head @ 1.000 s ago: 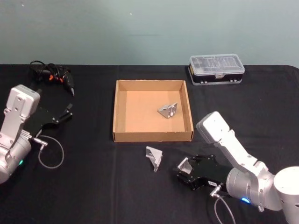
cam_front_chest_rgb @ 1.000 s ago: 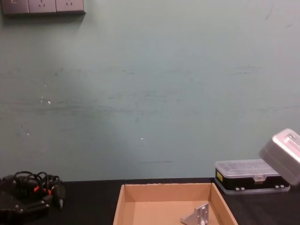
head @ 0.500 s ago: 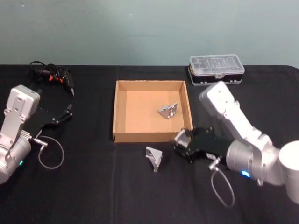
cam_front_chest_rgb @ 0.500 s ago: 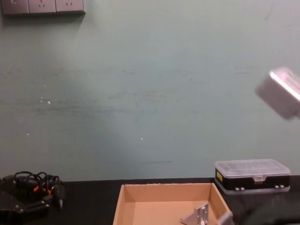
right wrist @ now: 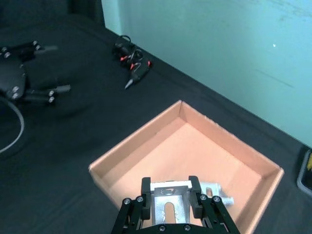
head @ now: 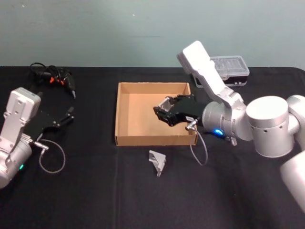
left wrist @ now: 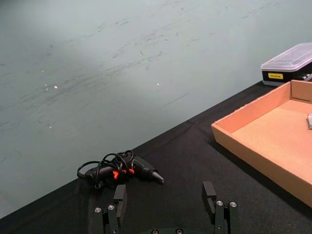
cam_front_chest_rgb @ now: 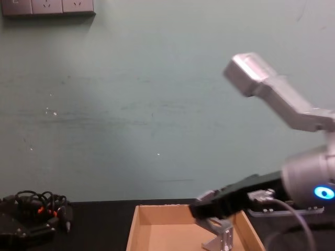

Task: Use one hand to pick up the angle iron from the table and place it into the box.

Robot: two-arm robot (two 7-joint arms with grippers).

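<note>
My right gripper [head: 165, 111] hangs over the right part of the tan cardboard box [head: 123, 102], shut on a silver angle iron [right wrist: 169, 201]. In the right wrist view a second angle iron [right wrist: 218, 188] peeks out beyond the held one, lying on the box floor [right wrist: 185, 146]. The chest view shows the right gripper [cam_front_chest_rgb: 205, 203] just above that lying angle iron [cam_front_chest_rgb: 223, 238]. A third angle iron [head: 157, 162] lies on the black table [head: 95, 191] in front of the box. My left gripper [head: 67, 116] is parked at the left, open and empty.
A black case with a clear lid [head: 231, 68] stands behind the box at the right, partly hidden by my right arm. A black tangle of cables with orange bits [head: 53, 77] lies at the back left. A grey cable loop [head: 51, 157] hangs by my left arm.
My right gripper has risen from the table's front and moved back and left over the box, carrying the angle iron. The left arm has stayed still.
</note>
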